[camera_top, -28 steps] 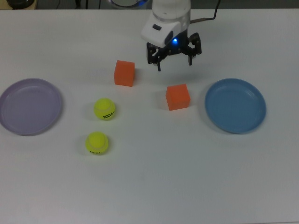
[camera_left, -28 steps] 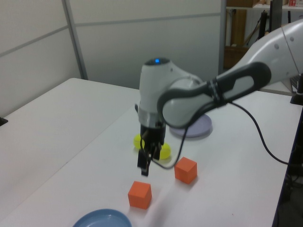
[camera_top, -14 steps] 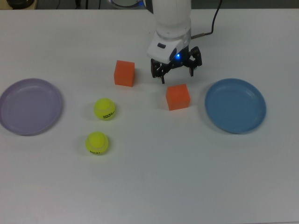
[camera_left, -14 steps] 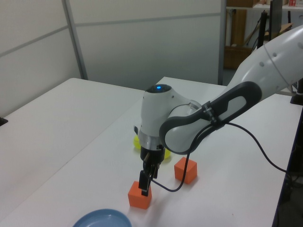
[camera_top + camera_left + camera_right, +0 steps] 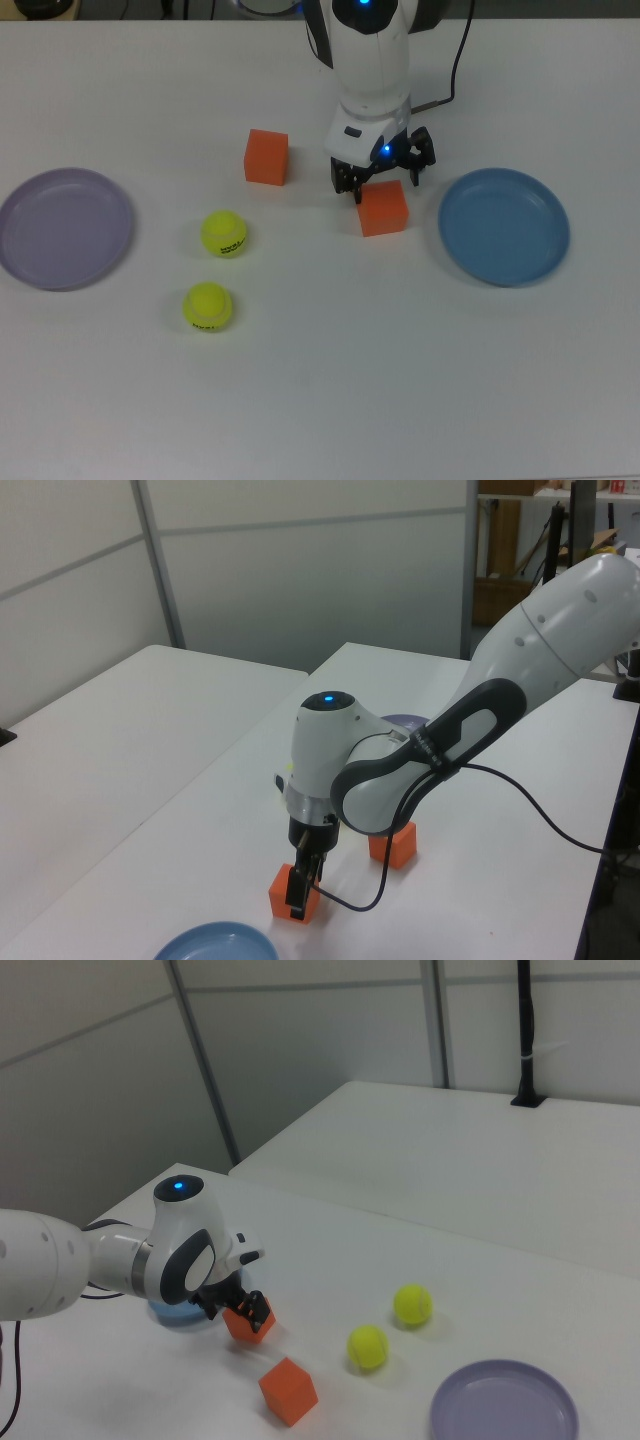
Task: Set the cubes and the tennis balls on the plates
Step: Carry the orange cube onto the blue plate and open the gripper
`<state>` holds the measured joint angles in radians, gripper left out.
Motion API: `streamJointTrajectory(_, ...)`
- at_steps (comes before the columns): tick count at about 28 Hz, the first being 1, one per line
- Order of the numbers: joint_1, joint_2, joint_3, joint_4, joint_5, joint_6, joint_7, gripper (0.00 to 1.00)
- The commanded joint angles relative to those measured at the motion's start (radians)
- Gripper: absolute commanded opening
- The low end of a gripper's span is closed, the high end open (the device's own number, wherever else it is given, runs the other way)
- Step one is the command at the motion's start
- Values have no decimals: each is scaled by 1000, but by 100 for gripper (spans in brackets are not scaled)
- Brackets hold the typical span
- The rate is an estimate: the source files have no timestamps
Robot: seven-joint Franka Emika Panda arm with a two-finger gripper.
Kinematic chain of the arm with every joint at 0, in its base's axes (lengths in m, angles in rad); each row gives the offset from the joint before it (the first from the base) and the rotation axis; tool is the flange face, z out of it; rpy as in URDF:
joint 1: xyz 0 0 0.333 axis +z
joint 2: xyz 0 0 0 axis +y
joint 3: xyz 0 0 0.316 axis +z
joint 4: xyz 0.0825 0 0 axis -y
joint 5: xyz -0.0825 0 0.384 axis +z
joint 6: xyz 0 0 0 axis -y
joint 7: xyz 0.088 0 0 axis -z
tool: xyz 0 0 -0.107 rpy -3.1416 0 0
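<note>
One cube (image 5: 382, 208) sits on the white desk (image 5: 330, 380) just left of the blue plate (image 5: 504, 226) in the top view; the hand (image 5: 384, 186) is down over its far edge, fingers (image 5: 351, 184) spread to either side of the cube's far part, and whether they touch it I cannot tell; in the left view the hand (image 5: 299, 898) stands at the same cube (image 5: 287, 893) with the blue plate (image 5: 216, 945) near the bottom edge; in the right view the hand (image 5: 246, 1312) and cube (image 5: 244, 1324) sit in front of the blue plate (image 5: 170, 1316), mostly hidden by the arm. The other cube (image 5: 266, 157) lies apart, farther left in the top view and a little farther back. Two balls lie left of centre in the top view, one (image 5: 225, 233) farther back, one (image 5: 207, 306) nearer, close together but not touching. The purple plate (image 5: 62, 228) is at the top view's far left, bare, well apart from the balls; the blue plate is bare too. A black cable (image 5: 455, 55) runs from the arm off the desk's far edge.
</note>
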<state>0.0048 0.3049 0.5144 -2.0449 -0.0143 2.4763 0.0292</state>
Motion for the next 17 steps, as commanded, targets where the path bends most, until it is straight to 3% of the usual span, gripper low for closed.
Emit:
streamJointTrajectory(1, 6, 37, 3, 31, -29, 53, -2, 100)
streamJointTrajectory(7, 6, 56, 3, 37, -62, 92, 15, 100)
streamJointTrajectory(9, 4, 56, 3, 37, -76, 93, 26, 95)
streamJointTrajectory(11, 4, 57, 3, 38, -87, 92, 43, 56)
streamJointTrajectory(14, 4, 57, 3, 37, -87, 92, 49, 11)
streamJointTrajectory(15, 4, 56, 3, 37, -87, 92, 49, 0)
streamJointTrajectory(17, 3, 53, 3, 37, -87, 92, 49, 0)
